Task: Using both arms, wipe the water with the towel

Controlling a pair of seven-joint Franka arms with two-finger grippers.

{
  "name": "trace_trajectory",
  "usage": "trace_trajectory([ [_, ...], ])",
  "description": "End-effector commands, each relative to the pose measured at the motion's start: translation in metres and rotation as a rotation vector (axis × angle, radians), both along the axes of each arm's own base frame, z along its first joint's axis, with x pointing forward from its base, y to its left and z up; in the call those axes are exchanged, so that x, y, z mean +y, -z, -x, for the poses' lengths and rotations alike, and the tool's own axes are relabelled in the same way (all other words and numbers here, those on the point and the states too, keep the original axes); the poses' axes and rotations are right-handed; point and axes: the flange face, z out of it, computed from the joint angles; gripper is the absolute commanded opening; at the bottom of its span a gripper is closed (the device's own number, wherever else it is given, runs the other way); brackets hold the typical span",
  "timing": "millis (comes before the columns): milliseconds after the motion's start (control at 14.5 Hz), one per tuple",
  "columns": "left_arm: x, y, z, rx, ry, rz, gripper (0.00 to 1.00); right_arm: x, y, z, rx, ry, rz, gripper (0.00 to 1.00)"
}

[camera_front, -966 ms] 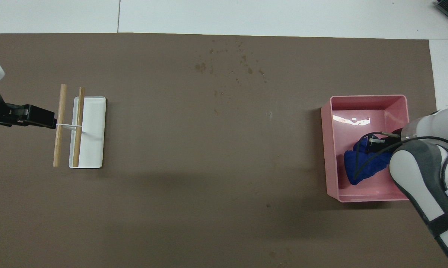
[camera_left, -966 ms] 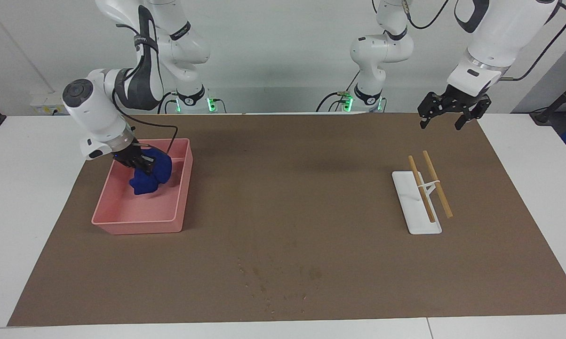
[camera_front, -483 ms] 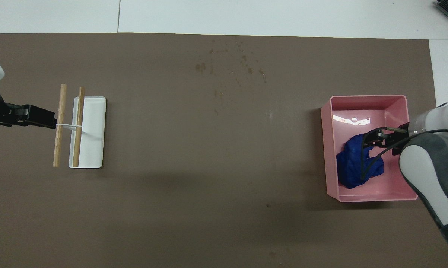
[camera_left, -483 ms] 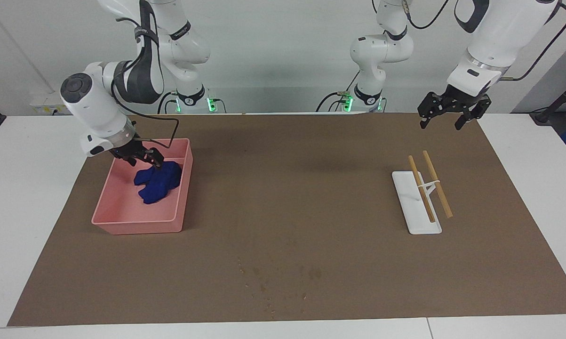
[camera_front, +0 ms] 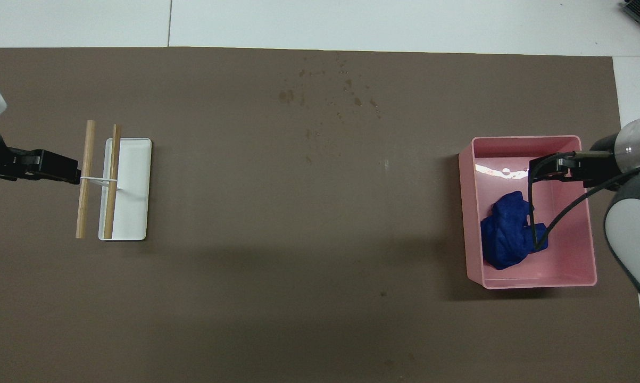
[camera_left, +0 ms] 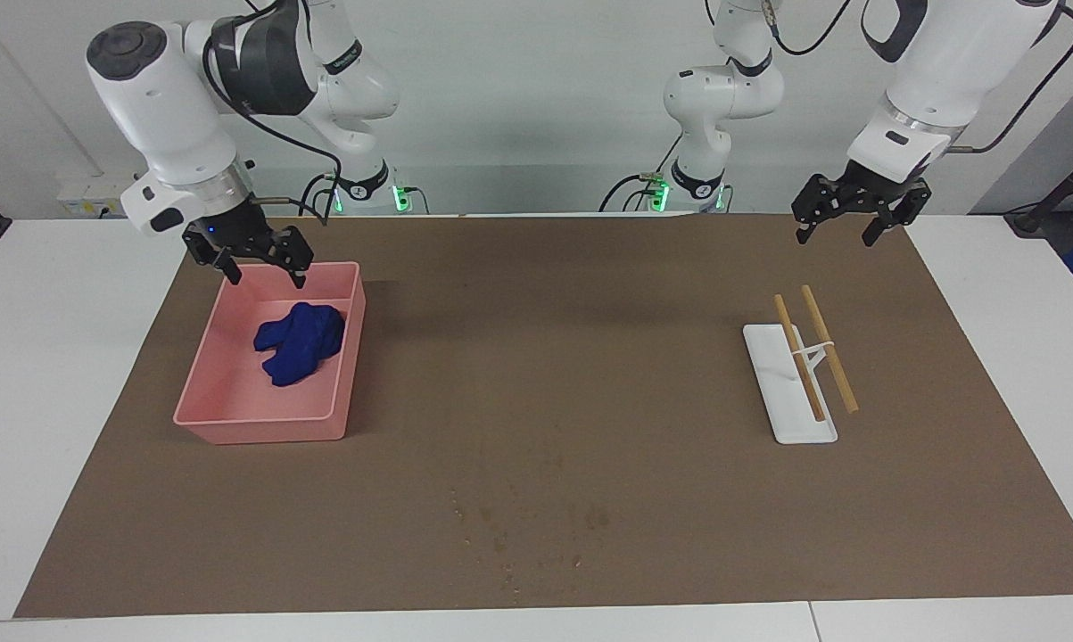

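Observation:
The royal-blue towel (camera_left: 300, 343) lies crumpled in the pink tray (camera_left: 259, 428) at the right arm's end of the table. It also shows in the overhead view (camera_front: 508, 231). My right gripper (camera_left: 267, 276) is open and empty, raised over the end of the tray (camera_front: 527, 139) farther from the robots; in the overhead view it (camera_front: 551, 166) is clear of the towel. My left gripper (camera_left: 837, 236) is open and empty, waiting in the air over the brown mat beside the stick rack; it also shows in the overhead view (camera_front: 72, 173). Water spots (camera_left: 518, 535) dot the mat far from the robots, also seen from overhead (camera_front: 330, 101).
A white rack (camera_left: 790, 392) carrying two wooden sticks (camera_left: 813, 352) stands at the left arm's end of the table; from overhead the rack (camera_front: 133, 186) is just beside the left gripper. A brown mat (camera_left: 545, 374) covers the table.
My right gripper has let go of the towel, opened and risen out of the tray. The towel has settled in the tray. The left arm has not moved.

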Motion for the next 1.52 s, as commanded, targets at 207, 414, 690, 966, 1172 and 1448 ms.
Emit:
trace_trajectory([
  [207, 0.004, -0.001, 0.007, -0.011, 0.008, -0.008, 1.0, 0.002, -0.064, -0.001, -0.012, -0.019, 0.014, 1.0],
  [414, 0.004, -0.001, 0.007, -0.011, 0.008, -0.008, 1.0, -0.001, -0.067, 0.01, 0.036, -0.012, 0.014, 1.0],
  [690, 0.004, -0.001, 0.007, -0.011, 0.008, -0.008, 1.0, 0.004, -0.072, 0.008, 0.04, -0.021, 0.01, 1.0],
  [966, 0.004, -0.001, 0.007, -0.011, 0.008, -0.008, 1.0, 0.001, -0.06, 0.02, 0.077, -0.011, 0.028, 1.0],
  [1172, 0.004, -0.001, 0.007, -0.011, 0.008, -0.008, 1.0, -0.004, -0.058, 0.021, 0.082, -0.003, 0.031, 1.0],
  [1448, 0.004, -0.001, 0.007, -0.011, 0.008, -0.008, 1.0, -0.005, -0.052, 0.026, 0.094, -0.003, 0.031, 1.0],
])
